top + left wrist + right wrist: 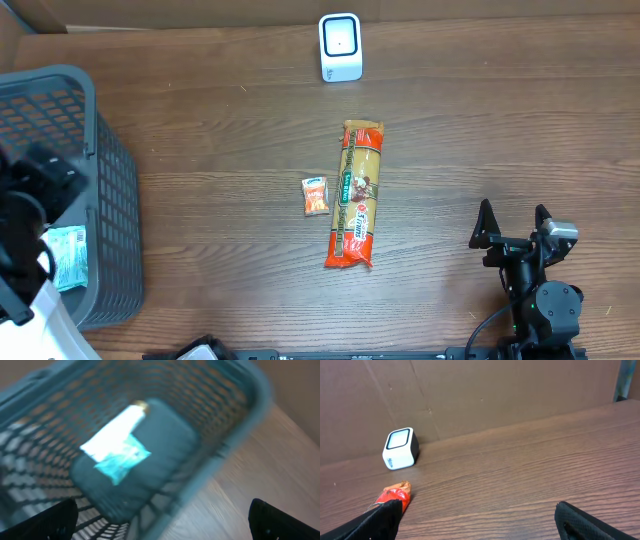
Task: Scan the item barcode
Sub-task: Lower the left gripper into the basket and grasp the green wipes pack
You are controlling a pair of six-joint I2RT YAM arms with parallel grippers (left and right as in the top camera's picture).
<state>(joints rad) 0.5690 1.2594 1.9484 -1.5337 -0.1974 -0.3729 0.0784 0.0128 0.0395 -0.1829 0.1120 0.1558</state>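
The left end effector (162, 525) has its jaws spread wide and holds nothing, with the left arm (20, 250) rising along the near left edge. The right end effector (513, 228) is also spread wide and empty, fingers pointing forward. The right arm (540, 300) is folded low at the near right.

At the left of your table stands a grey mesh basket (115, 220) on the wooden table (220, 130). On its floor you have a teal packet (68, 255) touching a pale bottle (112, 435), too blurred to identify. A brown cardboard wall (495, 395) lines the table's far edge
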